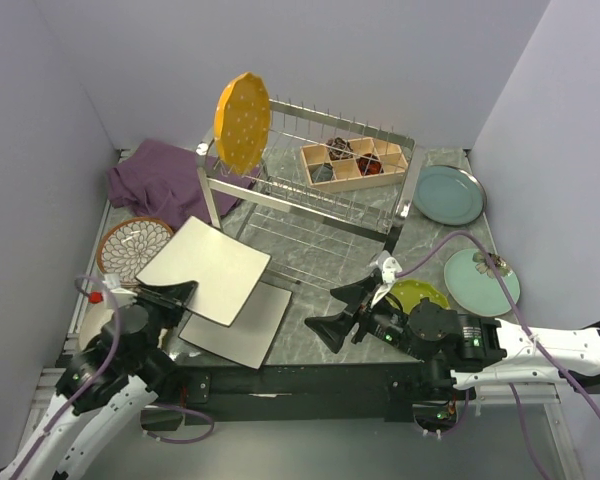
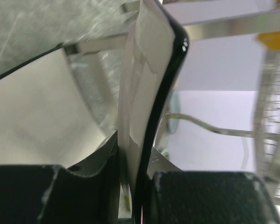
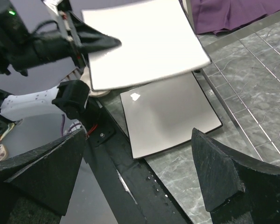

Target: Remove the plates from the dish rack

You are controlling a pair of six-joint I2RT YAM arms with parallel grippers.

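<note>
Marble table (image 1: pixel 302 338); left claw (image 1: pixel 177 292) clamps a square plate (image 1: pixel 206 268) by its edge over a second square plate (image 1: pixel 242 330) lying flat; right claw (image 1: pixel 332 312) spread wide, empty; orange plate (image 1: pixel 242 120) upright in rack (image 1: pixel 320 205).

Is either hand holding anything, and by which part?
The left hand pinches a square cream plate by the rim of its near edge. The right hand is open and empty.

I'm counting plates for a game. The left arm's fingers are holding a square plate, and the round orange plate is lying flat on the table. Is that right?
Not quite. The left fingers do hold a square plate, but the round orange plate stands upright in the dish rack, not flat on the table. The top external view shows it.
</note>
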